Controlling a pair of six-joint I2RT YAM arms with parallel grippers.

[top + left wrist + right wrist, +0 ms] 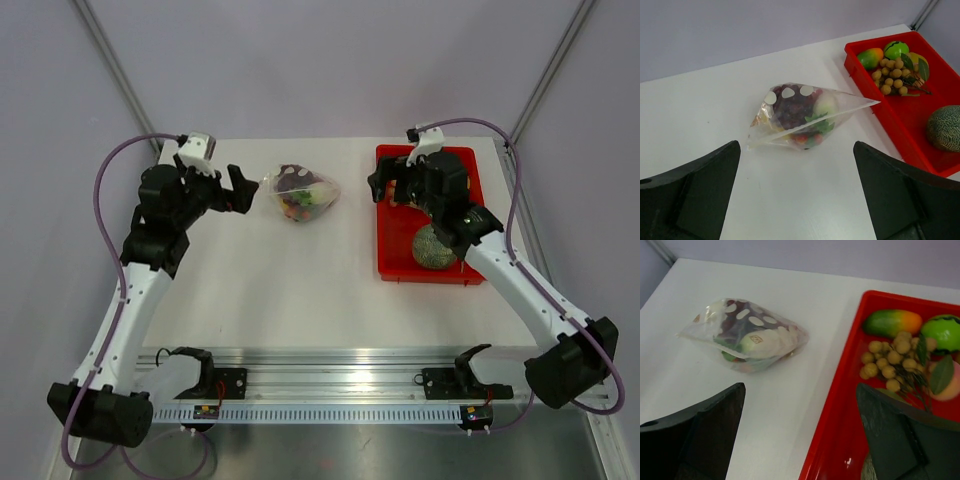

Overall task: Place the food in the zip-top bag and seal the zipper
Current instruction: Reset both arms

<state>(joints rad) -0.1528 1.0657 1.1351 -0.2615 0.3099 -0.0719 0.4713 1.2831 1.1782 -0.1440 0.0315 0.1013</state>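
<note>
The clear zip-top bag (pixel 301 193) lies on the white table at the back middle. It holds the food: purple grapes (pixel 792 107), a pale yellow piece (pixel 762 342), red and green bits. The zipper (pixel 812 124) runs along its near edge as a thin clear strip. My left gripper (pixel 238 190) is open and empty just left of the bag; in its wrist view (pixel 796 170) the bag (pixel 805 116) lies ahead of the fingers. My right gripper (pixel 385 185) is open and empty over the red tray's left edge, right of the bag (pixel 747 335).
A red tray (pixel 395 265) stands at the right back. It holds a netted green melon (pixel 435 247), a mango (pixel 890 322), a green fruit (pixel 942 332), a bunch of tan longans (pixel 890 360). A metal rail runs along the near table edge.
</note>
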